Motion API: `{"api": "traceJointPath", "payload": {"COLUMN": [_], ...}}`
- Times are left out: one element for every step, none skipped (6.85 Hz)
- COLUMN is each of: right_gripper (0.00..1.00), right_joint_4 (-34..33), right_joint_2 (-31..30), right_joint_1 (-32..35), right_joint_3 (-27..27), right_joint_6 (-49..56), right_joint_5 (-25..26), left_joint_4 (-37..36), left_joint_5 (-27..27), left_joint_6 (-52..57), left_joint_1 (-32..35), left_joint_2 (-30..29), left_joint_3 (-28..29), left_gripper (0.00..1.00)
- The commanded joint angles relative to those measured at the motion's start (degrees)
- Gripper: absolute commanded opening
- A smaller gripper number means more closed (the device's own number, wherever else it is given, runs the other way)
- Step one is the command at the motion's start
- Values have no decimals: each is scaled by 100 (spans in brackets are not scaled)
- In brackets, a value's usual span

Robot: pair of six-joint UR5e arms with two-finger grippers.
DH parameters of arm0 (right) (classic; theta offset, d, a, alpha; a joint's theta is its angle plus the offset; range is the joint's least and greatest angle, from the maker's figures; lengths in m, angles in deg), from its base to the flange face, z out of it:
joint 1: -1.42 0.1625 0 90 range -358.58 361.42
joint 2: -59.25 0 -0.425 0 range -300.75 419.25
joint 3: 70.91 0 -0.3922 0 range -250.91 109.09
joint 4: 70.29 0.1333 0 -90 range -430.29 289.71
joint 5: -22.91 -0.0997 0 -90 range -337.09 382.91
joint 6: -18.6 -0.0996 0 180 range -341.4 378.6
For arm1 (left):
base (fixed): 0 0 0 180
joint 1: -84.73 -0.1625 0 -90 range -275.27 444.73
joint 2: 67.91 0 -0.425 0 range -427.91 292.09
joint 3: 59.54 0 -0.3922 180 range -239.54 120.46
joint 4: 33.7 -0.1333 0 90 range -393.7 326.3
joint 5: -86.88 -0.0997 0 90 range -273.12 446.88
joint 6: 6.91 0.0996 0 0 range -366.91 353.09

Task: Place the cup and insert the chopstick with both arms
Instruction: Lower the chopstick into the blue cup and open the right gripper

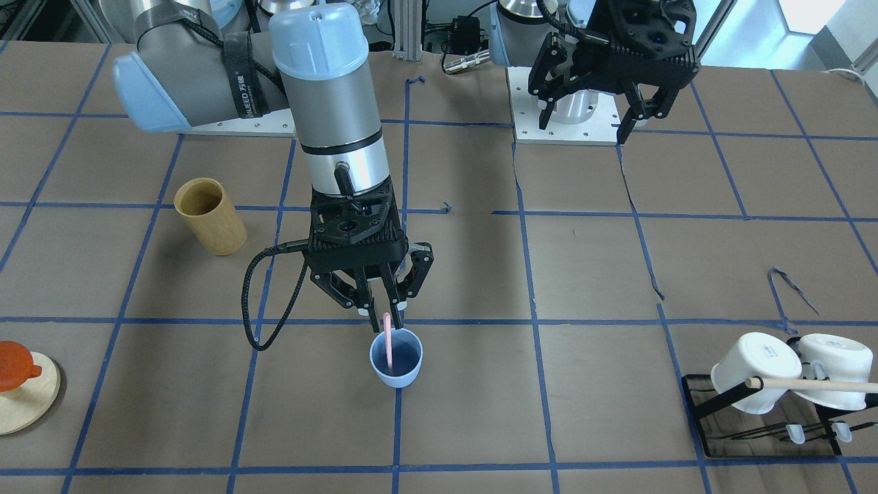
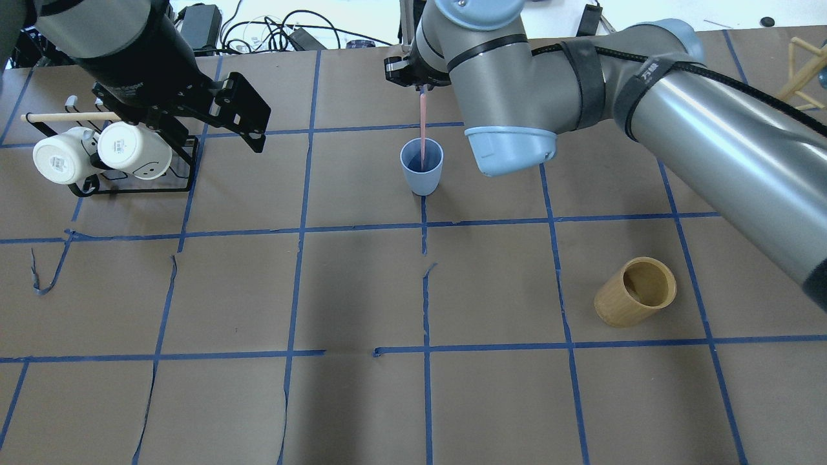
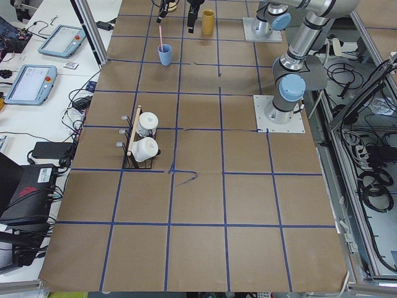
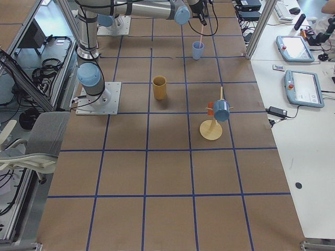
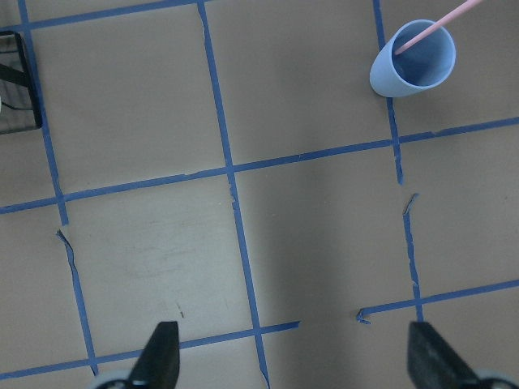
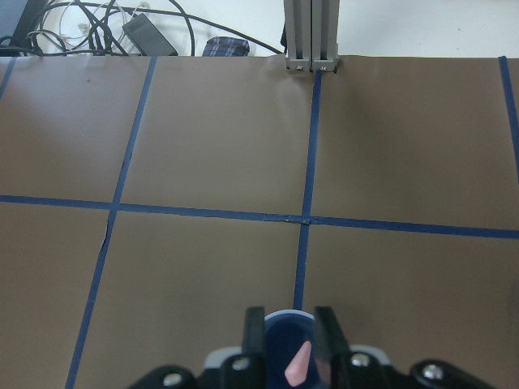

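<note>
The light-blue cup (image 1: 396, 360) stands upright on the brown table near the middle; it also shows in the overhead view (image 2: 421, 168) and the left wrist view (image 5: 413, 58). A pale-pink chopstick (image 1: 389, 343) stands in it, leaning on the rim, its top between my right gripper's fingers (image 6: 298, 366). My right gripper (image 1: 381, 312) hangs well above the cup, jaws slightly apart and wider than the stick, not pinching it. My left gripper (image 1: 584, 130) is open and empty, high up near its base, far from the cup.
A tan bamboo cylinder (image 1: 209, 216) stands on the robot's right side. A black rack with white mugs and a wooden rod (image 1: 775, 384) sits on the robot's left. A wooden disc with an orange item (image 1: 20, 384) lies on the table.
</note>
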Motion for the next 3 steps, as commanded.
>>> {"api": "traceJointPath", "payload": {"right_gripper": [100,100,100], "right_joint_4": [28,306,1179], "right_joint_2": [-16,-34,-43], "right_joint_1": [-8,-69,-113], "right_joint_3": [-136,-398,-836], "right_joint_6": [-3,-3,-3], "right_joint_5": [35,26,43], "left_joint_4": [1,-8,-8], "left_joint_5": [0,0,0], "left_joint_6": [0,0,0], "left_joint_1": [4,4,4], "left_joint_2": [0,0,0], "left_joint_3": [0,0,0], "left_gripper": [100,100,100]}}
